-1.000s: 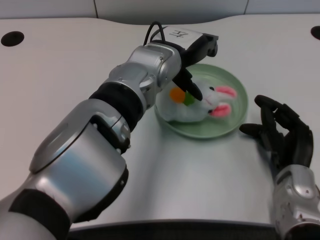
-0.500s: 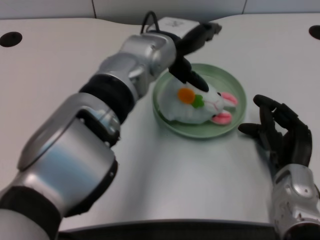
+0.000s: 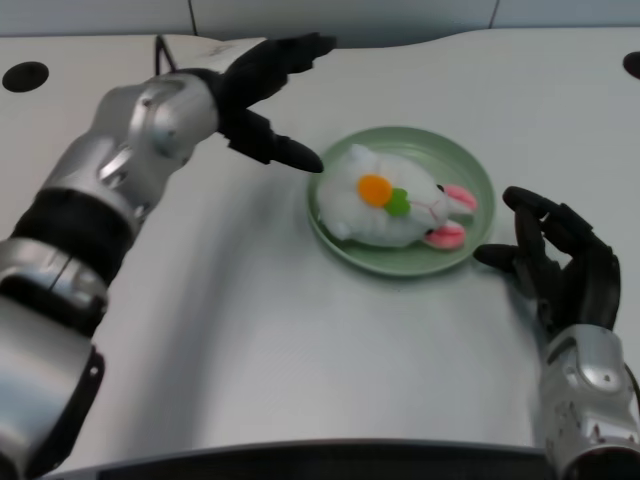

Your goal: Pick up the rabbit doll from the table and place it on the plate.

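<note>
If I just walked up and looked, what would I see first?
Probably the white rabbit doll with pink ears and an orange carrot, lying on its side on the green plate in the middle of the white table. Next, the big silver arm on the left, its black left hand open beside the plate and holding nothing.

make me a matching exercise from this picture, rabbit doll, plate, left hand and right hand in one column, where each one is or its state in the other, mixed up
Column one:
1. rabbit doll
2. plate
3. left hand
4. right hand

Column two:
A. green, on the white table
B. open, holding nothing, left of the plate
C. lying on the plate, orange and green patch on top
D. on the table right of the plate

Pairs: 1-C, 2-A, 3-B, 4-D
</note>
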Robot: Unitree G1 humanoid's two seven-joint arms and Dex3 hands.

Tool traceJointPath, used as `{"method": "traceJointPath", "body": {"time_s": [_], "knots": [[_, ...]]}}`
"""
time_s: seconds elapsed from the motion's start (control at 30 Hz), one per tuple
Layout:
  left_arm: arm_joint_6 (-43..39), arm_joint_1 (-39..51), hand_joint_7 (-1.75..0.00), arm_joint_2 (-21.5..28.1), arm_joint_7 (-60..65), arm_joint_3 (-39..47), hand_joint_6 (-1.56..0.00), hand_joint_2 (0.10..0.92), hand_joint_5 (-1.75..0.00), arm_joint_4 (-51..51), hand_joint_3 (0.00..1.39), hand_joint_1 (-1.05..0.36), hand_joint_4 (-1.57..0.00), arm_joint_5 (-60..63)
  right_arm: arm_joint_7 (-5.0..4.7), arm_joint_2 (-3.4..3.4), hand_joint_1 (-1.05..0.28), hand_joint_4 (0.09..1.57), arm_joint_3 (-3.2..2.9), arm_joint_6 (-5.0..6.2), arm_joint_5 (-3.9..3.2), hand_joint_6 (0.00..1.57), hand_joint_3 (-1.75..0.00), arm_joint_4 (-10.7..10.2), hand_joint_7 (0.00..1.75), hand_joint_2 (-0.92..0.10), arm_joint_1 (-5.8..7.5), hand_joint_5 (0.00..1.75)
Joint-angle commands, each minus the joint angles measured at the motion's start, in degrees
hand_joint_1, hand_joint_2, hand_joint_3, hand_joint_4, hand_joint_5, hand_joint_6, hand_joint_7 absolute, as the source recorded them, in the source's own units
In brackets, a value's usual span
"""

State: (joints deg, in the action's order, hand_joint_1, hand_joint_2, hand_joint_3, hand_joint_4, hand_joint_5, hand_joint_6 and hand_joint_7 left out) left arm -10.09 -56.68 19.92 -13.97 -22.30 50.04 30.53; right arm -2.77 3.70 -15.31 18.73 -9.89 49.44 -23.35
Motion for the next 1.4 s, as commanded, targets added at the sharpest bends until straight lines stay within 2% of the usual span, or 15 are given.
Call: {"method": "traceJointPath", "body": {"time_s": [0.03,0.1,0.17,0.3,0.47,0.6,0.7,0.8,0.83,0.87,0.9,1.07,1.13,1.23,1.4], "knots": [[-0.29,6.57,-0.03,3.65,-0.31,3.20,-0.06,0.921,-0.04,-5.85,0.15,-1.02,-0.07,-2.78,-1.30,-0.86,-0.31,0.79,0.27,-2.30,0.15,0.83,-0.24,-2.79,0.39,-0.92,1.62,1.06],[0.14,9.57,-0.03,4.79,-0.56,4.90,-0.08,0.921,-0.05,-8.71,0.13,-1.00,-0.08,-4.22,-2.05,-1.08,-0.31,0.78,0.55,-3.97,0.54,0.82,-0.24,-4.75,0.38,-0.92,2.31,1.05],[-0.10,12.18,-0.04,5.59,-0.67,6.40,-0.09,0.921,-0.06,-10.72,0.13,-0.99,-0.09,-5.58,-2.15,-1.33,-0.31,0.78,0.51,-4.96,0.44,0.82,-0.25,-6.10,0.38,-0.92,2.82,1.05],[-0.67,18.06,-0.03,6.16,-1.08,9.56,-0.09,0.921,-0.08,-14.05,0.11,-0.89,-0.14,-9.08,-1.73,-1.69,-0.31,0.79,0.37,-5.42,0.17,0.83,-0.24,-7.57,0.39,-0.92,3.53,1.06],[-0.31,25.30,-0.03,6.24,-2.50,12.45,-0.10,0.921,-0.09,-18.65,0.06,-0.80,-0.13,-13.32,-2.67,-2.22,-0.32,0.79,0.91,-7.40,0.74,0.83,-0.23,-10.74,0.40,-0.92,4.61,1.06],[0.11,30.42,-0.02,6.18,-3.63,14.85,-0.10,0.918,-0.10,-21.16,0.03,-0.74,-0.12,-16.83,-2.33,-2.48,-0.30,0.80,0.66,-8.14,-0.04,0.84,-0.23,-11.56,0.41,-0.92,4.84,1.06],[-0.64,33.54,-0.03,6.40,-2.35,15.44,-0.12,0.921,-0.12,-22.19,0.05,-0.71,-0.15,-16.46,-2.42,-2.43,-0.30,0.80,0.84,-8.33,0.27,0.84,-0.23,-12.15,0.41,-0.92,5.16,1.07],[-2.09,38.33,-0.07,4.66,1.21,16.74,-0.22,0.921,-0.21,-24.05,0.10,-0.64,-0.27,-16.80,-1.58,-1.97,-0.30,0.80,0.39,-7.69,-0.12,0.83,-0.23,-11.30,0.41,-0.92,4.93,1.08],[-1.94,40.01,-0.06,3.97,2.53,17.11,-0.26,0.921,-0.28,-25.19,0.11,-0.62,-0.29,-16.80,-1.62,-1.79,-0.30,0.79,0.29,-7.78,-0.08,0.83,-0.24,-11.09,0.41,-0.92,4.78,1.08],[-1.41,41.46,-0.05,3.24,3.88,17.41,-0.34,0.921,-0.50,-26.55,0.15,-0.58,-0.26,-16.68,-1.73,-1.67,-0.30,0.79,0.24,-7.94,0.01,0.83,-0.24,-11.04,0.41,-0.92,4.67,1.08],[-0.99,42.69,-0.04,2.54,4.96,17.76,-0.38,0.921,-0.62,-27.75,0.17,-0.55,-0.24,-16.76,-1.86,-1.56,-0.30,0.79,0.22,-8.05,0.14,0.83,-0.24,-10.95,0.41,-0.92,4.55,1.08],[-1.97,46.86,-0.06,-0.54,7.88,19.92,-0.51,0.921,-0.99,-30.39,0.27,-0.48,-0.32,-19.00,-1.92,-1.10,-0.32,0.80,0.08,-8.31,0.34,0.83,-0.23,-10.28,0.41,-0.92,4.00,1.08],[-1.87,48.29,-0.07,-1.71,8.33,20.63,-0.55,0.921,-1.06,-31.65,0.30,-0.48,-0.35,-20.18,-2.10,-1.02,-0.32,0.80,0.15,-8.35,0.52,0.83,-0.23,-10.19,0.42,-0.92,3.92,1.08],[-0.19,50.05,-0.09,-3.53,8.12,21.50,-0.59,0.921,-1.13,-33.90,0.36,-0.51,-0.39,-22.27,-2.14,-0.88,-0.32,0.79,0.27,-7.60,0.92,0.82,-0.23,-9.66,0.41,-0.92,3.89,1.07],[1.38,51.59,-0.11,-6.58,5.94,23.47,-0.65,0.921,-1.23,-35.05,0.41,-0.49,-0.38,-28.58,-1.79,-0.91,-0.33,0.79,0.19,-6.68,0.83,0.82,-0.23,-9.24,0.42,-0.92,3.97,1.07]]}}
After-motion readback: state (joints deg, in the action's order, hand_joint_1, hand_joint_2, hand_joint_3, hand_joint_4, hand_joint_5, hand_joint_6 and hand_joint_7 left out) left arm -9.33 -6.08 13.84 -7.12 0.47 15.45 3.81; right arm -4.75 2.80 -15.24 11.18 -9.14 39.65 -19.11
